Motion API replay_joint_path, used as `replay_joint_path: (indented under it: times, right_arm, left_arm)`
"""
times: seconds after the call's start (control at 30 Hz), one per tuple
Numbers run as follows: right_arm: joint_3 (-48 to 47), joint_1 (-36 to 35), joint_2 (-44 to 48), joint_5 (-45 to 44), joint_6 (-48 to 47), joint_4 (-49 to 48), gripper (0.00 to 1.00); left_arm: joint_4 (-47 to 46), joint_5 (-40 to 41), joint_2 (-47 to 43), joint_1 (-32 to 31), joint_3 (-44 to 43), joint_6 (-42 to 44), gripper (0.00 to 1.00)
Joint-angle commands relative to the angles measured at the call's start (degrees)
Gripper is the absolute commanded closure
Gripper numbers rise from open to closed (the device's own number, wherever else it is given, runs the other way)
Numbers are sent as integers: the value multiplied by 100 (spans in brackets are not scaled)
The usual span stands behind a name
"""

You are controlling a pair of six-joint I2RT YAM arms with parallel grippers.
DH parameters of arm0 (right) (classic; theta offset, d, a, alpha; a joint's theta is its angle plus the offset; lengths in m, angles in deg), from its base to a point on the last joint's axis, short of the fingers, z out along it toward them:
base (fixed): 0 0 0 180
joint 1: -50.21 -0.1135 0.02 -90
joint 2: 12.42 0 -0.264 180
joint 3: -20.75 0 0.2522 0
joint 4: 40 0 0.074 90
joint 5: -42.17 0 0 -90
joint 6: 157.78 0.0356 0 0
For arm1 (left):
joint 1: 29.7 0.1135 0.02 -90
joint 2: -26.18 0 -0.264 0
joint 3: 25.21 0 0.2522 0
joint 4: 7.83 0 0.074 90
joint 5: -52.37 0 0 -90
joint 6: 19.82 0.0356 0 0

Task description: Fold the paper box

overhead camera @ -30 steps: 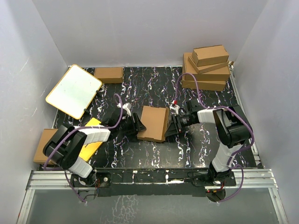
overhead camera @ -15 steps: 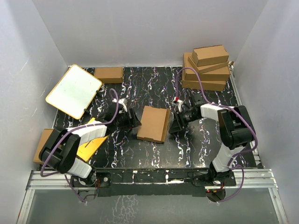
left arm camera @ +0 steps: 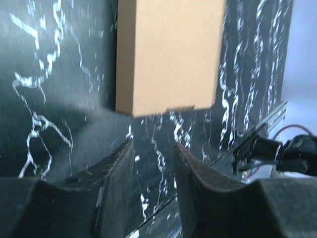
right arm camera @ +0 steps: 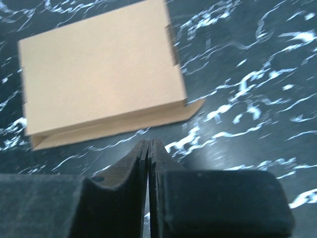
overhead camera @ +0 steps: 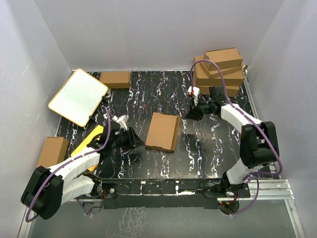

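The paper box (overhead camera: 162, 131) lies closed and flat on the black marbled table as a thin brown mailer. It also shows in the left wrist view (left arm camera: 168, 52) and the right wrist view (right arm camera: 101, 72). My left gripper (overhead camera: 137, 142) is open and empty, a short way left of the box; its tips (left arm camera: 152, 145) point at the box's near edge. My right gripper (overhead camera: 190, 114) is shut on nothing, up and to the right of the box, with its tips (right arm camera: 149, 144) pressed together.
A stack of folded brown boxes (overhead camera: 220, 72) stands at the back right. One small box (overhead camera: 115, 79) sits at the back, another (overhead camera: 51, 151) at the left edge. A white board with an orange rim (overhead camera: 78, 96) leans at the left. A yellow card (overhead camera: 89, 140) lies under my left arm.
Both grippers have drawn back from the box: the left one down and to the left, the right one up and to the right. The box lies free and has hardly moved.
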Motion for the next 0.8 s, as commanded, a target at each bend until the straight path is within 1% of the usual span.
replay_joint_path:
  times: [0.0, 0.13, 0.2, 0.27, 0.37, 0.47, 0.5, 0.67, 0.77]
  right_arm:
    - [-755, -214, -622, -302, -153, -906, 92]
    - [-1216, -485, -1240, -508, -130, -877, 90]
    - [-1366, -500, -1381, -361, -86, -794, 90]
    - [-1464, -499, -1428, -132, -233, -435, 89]
    - [-1212, -502, -1294, 166, -645, -67, 89]
    - [-839, -501, -1079, 269, -836, -55, 89]
    - [-746, -500, -1032, 296, -856, -60, 89]
    - [-628, -506, -1143, 249, -719, -162, 90]
    - [-654, -506, -1231, 255, -663, -179, 90]
  left_arm:
    - [4, -513, -37, -182, 354, -334, 65]
    - [-243, -536, 150, -227, 376, -366, 63]
    - [-211, -459, 229, -226, 279, -280, 62]
    - [-164, -338, 224, -223, 192, -230, 60]
    - [-63, -55, 173, -216, 25, -51, 59]
    - [50, 147, 281, -211, -261, 209, 52]
    - [44, 172, 350, -209, -346, 273, 51]
    - [-414, -57, 826, -207, -601, 246, 51]
    - [-510, -106, 1077, -210, -729, 259, 51]
